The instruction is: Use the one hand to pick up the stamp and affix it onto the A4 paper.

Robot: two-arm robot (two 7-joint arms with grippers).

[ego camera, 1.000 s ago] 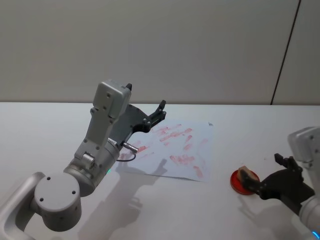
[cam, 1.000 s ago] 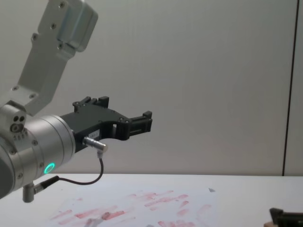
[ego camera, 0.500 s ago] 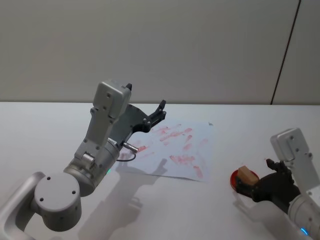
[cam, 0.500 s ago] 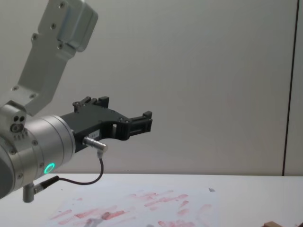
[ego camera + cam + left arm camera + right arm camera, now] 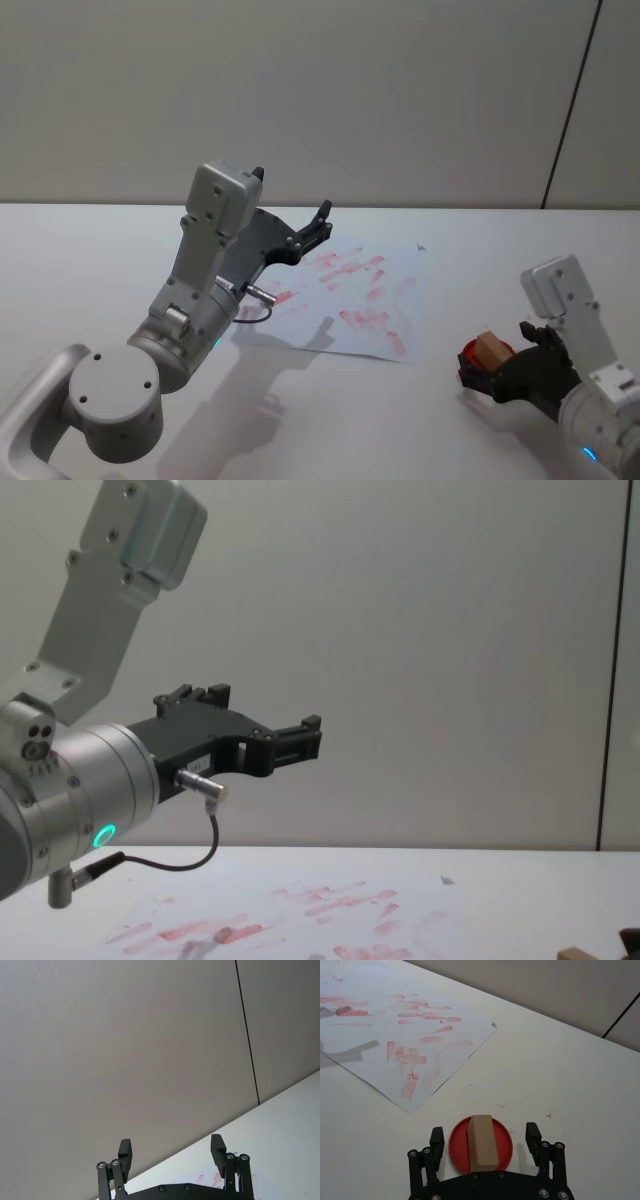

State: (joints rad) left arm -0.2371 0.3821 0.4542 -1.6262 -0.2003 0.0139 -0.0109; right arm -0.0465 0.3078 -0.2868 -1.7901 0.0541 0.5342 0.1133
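Stamp [image 5: 482,1141] is sitting on a round red pad [image 5: 457,1146] at the right side of the white table [image 5: 545,1075], its long side pointing away from the right wrist camera. The right gripper [image 5: 484,1132] is hanging low over the pad with its jaws spread wide; one finger [image 5: 436,1139] is standing off the pad's one edge and the other finger is standing off the opposite edge, so the pad and the block are lying between them. Neither finger is touching the wood, and a clear strip of red is showing on each side of it.

In the head view the stamp [image 5: 490,348] is showing as a light-brown block above the pad [image 5: 469,357], with the right gripper [image 5: 498,362] reaching in from the lower right corner. The paper [image 5: 345,295] is lying flat near the table's [image 5: 480,250] middle, well apart from the pad and to its left, and red-pink smears are covering much of it. From the right wrist, the paper [image 5: 380,1020] is lying beyond the pad.

The left gripper [image 5: 318,222] is hanging in the air above the paper's far left part, angled upward toward the wall, jaws released and gripping nothing; its wrist view is showing the left gripper [image 5: 171,1152] with both fingers parted. In the chest view the left gripper [image 5: 300,735] is hovering high over the paper [image 5: 300,920], and a green ring [image 5: 103,835] is glowing on its arm.
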